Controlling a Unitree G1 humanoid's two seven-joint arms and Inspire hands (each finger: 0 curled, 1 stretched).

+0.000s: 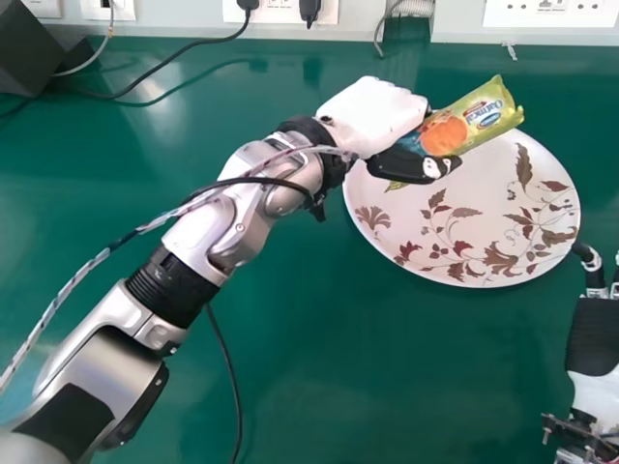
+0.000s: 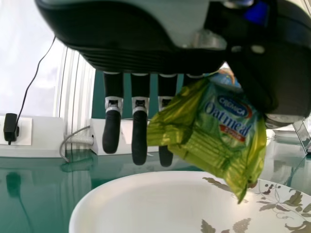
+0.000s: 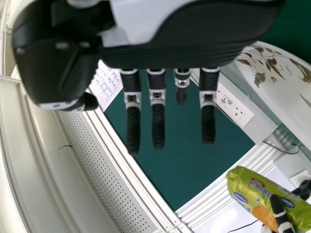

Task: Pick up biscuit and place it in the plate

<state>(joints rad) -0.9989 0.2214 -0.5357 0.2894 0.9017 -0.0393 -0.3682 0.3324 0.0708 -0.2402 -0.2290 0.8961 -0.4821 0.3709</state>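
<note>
A lab-like room: wall sockets (image 1: 551, 14), loose cables (image 1: 97, 259), white panel (image 3: 106, 85) with handwriting

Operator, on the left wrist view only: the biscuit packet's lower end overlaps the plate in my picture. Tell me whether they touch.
Observer: They are apart. The right wrist view shows a gap between the biscuit packet and the plate.
Operator: Now report where the right hand is.
Observer: In the head view, the right hand is at the right edge, beside the plate's near right side.
Operator: Say what it holds.
Observer: Nothing; the right wrist view shows its fingers straight.
</note>
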